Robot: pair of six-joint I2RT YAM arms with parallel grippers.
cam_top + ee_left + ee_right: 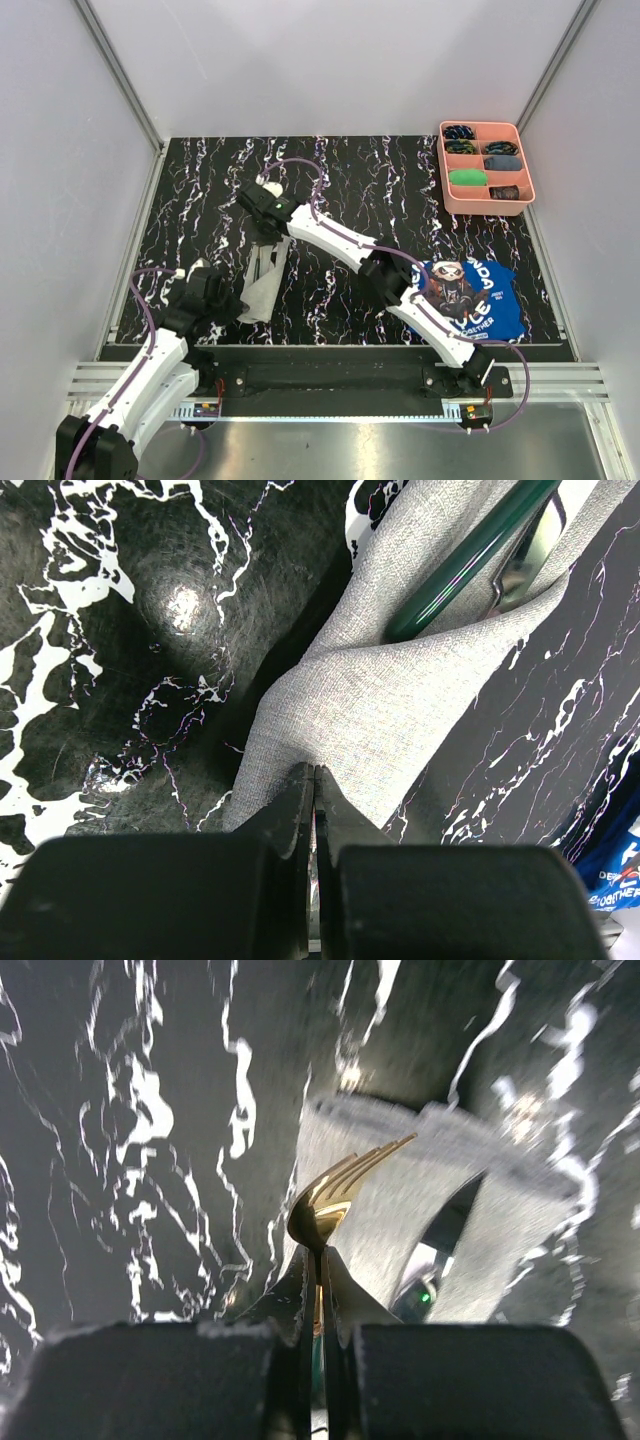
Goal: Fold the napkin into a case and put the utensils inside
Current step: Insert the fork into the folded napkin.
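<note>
Pinching the near corner of the thin light grey cloth napkin (pixel 400 710), the left gripper (pixel 313 780) is clenched on fabric already folded into a narrow layered case. Further right, the green-handled, gold-tined metal fork (pixel 335 1192) has its handle inside the fold and its neck clamped in the right gripper (pixel 318 1265). Folding looks done; releasing the fork remains. Whether the knife is inside, I cannot tell.

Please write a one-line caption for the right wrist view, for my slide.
Right gripper shut on the neck of the gold-tined fork, tines pointing over the folded grey napkin.
</note>
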